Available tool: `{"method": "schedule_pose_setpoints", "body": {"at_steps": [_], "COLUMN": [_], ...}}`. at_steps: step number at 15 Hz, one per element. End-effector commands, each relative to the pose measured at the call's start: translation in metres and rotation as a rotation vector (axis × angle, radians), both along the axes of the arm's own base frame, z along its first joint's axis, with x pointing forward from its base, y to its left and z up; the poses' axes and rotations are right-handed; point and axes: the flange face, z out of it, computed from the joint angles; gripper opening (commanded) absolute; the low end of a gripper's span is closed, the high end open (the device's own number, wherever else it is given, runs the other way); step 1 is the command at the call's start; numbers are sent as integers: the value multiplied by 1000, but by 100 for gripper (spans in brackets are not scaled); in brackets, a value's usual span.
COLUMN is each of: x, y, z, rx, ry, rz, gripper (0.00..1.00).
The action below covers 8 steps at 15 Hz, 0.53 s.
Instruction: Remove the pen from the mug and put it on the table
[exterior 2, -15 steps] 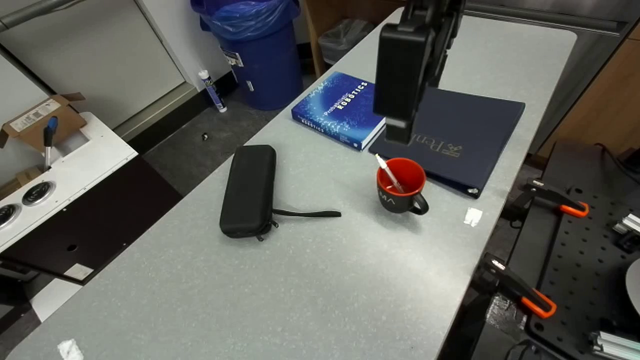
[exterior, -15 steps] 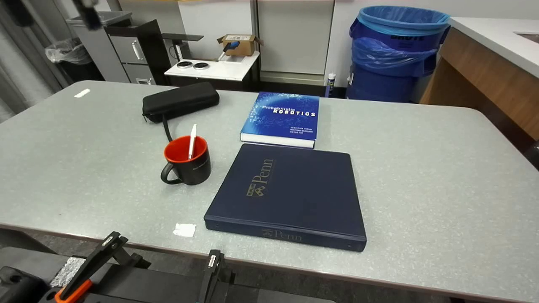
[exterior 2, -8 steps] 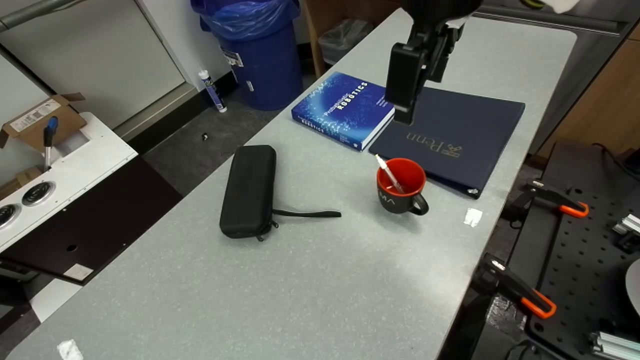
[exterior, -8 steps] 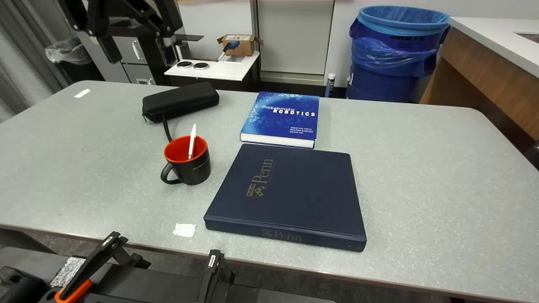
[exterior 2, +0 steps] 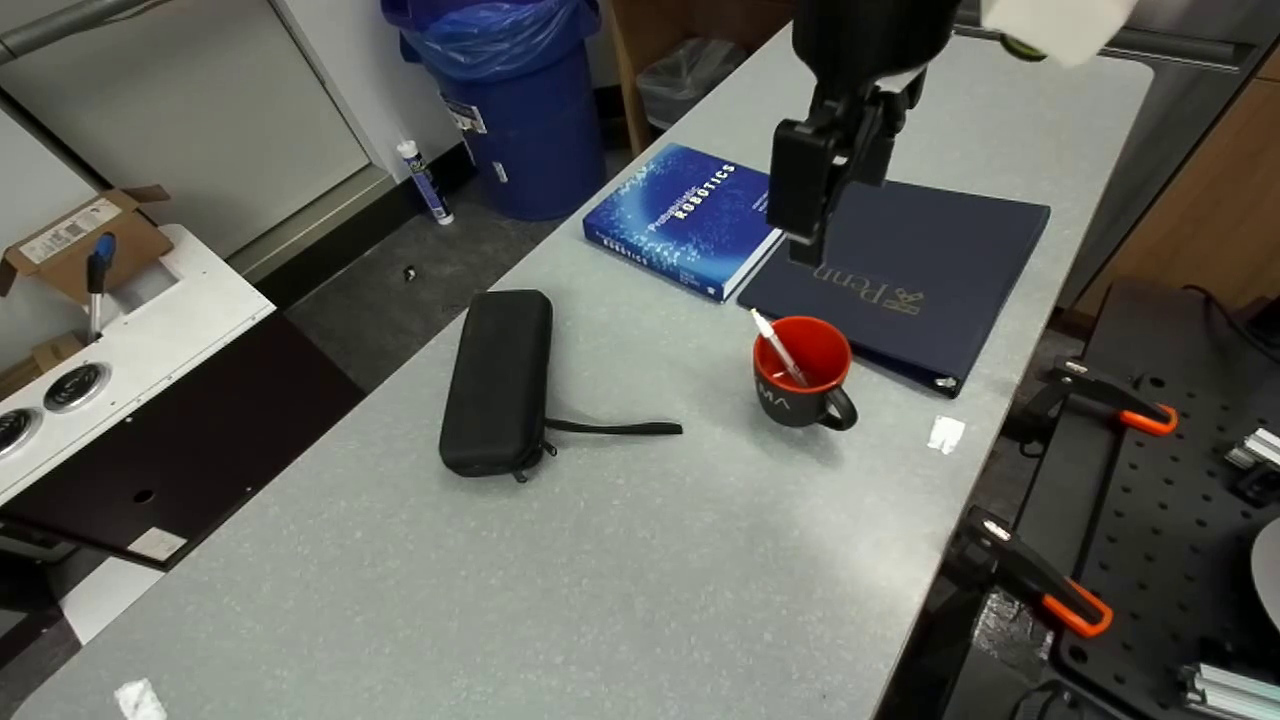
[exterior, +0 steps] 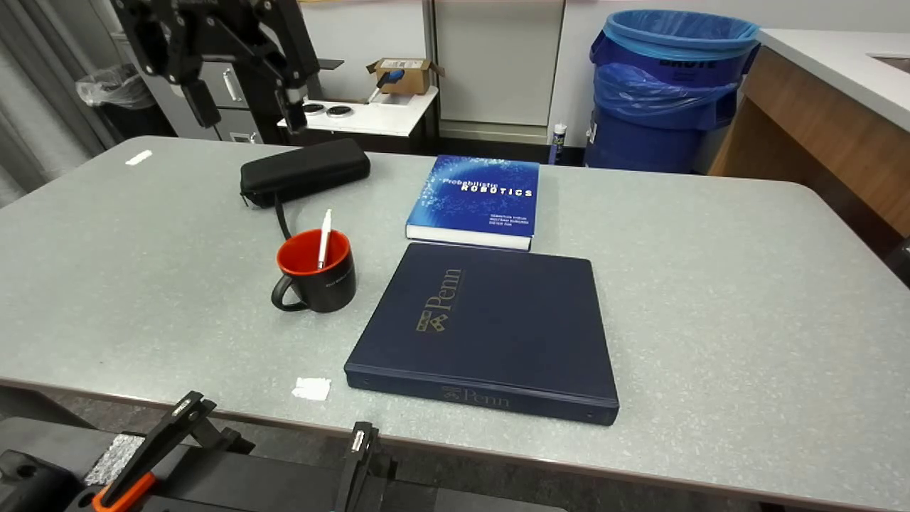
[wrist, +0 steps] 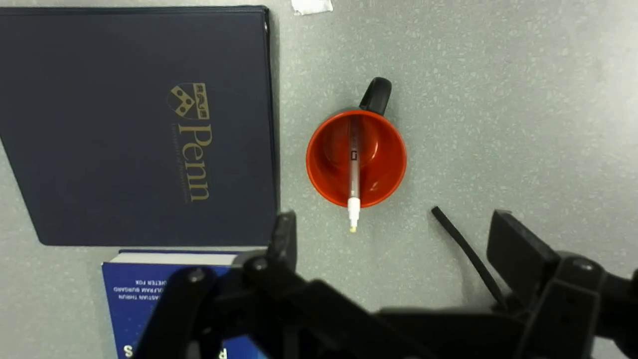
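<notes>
The black mug with a red inside (exterior: 327, 290) stands upright on the grey table; it also shows in an exterior view (exterior 2: 790, 402) and in the wrist view (wrist: 386, 164). The white-tipped pen (exterior: 324, 240) leans inside it, its top above the rim; it shows too in an exterior view (exterior 2: 778, 346) and the wrist view (wrist: 354, 174). My gripper (exterior: 249, 110) is open and empty, well above the table. In the wrist view the gripper (wrist: 394, 229) has its fingers wide apart, with the pen's tip in view between them, nearer the left finger. It also shows in an exterior view (exterior 2: 840, 200).
A dark blue Penn binder (exterior: 490, 327) lies close beside the mug. A blue book (exterior: 476, 199) lies behind it. A black case (exterior: 306, 172) with a strap (wrist: 468, 252) lies near the mug. Clamps (exterior: 355, 462) stand at the table's front edge.
My gripper has come further into an exterior view, moving down and right there. In the last half second it moved slightly lower, still open. Mug and pen have not moved.
</notes>
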Motion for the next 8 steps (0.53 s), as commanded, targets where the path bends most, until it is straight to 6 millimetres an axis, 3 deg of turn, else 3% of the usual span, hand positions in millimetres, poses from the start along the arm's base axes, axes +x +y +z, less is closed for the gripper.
{"method": "schedule_pose_setpoints", "body": {"at_steps": [1, 8], "x": [33, 69], "y": [-18, -20], "z": [-36, -105], "rx": [-47, -84], "ry": [53, 162], "rz": [-79, -143], "gripper": [100, 100]}}
